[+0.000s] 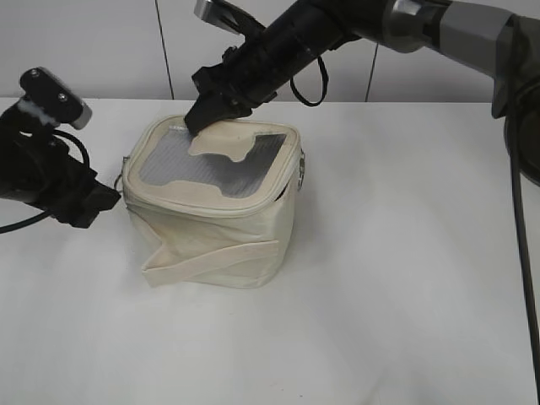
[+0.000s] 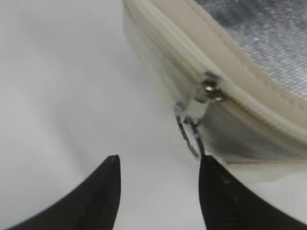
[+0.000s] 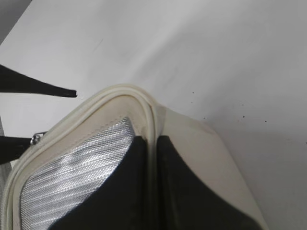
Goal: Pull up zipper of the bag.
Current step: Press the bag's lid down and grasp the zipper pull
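The cream bag point(image 1: 221, 229) stands mid-table, its grey mesh top with the H-shaped patch facing up. My left gripper point(image 2: 160, 163) is open at the bag's left side point(image 1: 105, 199). Its right fingertip touches the silver ring pull point(image 2: 188, 132) that hangs from the slider on the zipper point(image 2: 163, 43). Right of the slider the track looks closed. My right gripper point(image 3: 151, 140) is shut on the bag's lid rim at the far corner point(image 1: 202, 118). A second ring pull point(image 1: 302, 164) hangs at the bag's right side.
The bag's cream strap band point(image 1: 211, 257) sticks out at its lower front. The white table point(image 1: 405, 278) stretches right and forward of the bag, with a pale wall behind. The left gripper's fingertips show at the left edge of the right wrist view point(image 3: 43, 87).
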Robot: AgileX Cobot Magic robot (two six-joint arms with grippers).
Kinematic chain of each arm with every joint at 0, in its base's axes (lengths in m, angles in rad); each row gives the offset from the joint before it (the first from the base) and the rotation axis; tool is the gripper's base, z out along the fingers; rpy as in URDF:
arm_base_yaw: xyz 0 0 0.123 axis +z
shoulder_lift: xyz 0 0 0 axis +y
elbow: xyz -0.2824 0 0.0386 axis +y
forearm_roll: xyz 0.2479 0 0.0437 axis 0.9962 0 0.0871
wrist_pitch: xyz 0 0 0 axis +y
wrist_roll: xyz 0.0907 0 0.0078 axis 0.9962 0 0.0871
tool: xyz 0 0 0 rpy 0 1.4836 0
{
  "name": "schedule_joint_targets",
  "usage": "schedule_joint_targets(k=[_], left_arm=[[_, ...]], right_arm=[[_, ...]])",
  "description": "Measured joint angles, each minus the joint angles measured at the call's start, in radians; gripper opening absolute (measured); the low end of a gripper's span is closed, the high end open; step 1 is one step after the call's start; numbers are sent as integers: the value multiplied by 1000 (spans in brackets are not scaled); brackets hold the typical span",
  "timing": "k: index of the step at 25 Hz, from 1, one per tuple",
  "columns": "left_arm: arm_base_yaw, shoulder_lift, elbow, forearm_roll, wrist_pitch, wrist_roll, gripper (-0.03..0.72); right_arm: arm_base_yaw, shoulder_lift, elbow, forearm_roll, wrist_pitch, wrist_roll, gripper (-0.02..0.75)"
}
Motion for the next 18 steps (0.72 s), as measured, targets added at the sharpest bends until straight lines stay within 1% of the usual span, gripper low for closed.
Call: schedule_joint_targets(k=[5, 10, 18], left_arm=[[0, 0, -1, -13, -26, 0, 405], [0, 0, -1, -28, 42, 0, 405], [1, 0, -30, -115, 37, 0, 405]], right_arm=[[0, 0, 0, 0, 1, 0, 41], [0, 0, 0, 0, 1, 0, 41], [0, 0, 0, -4, 1, 0, 41]])
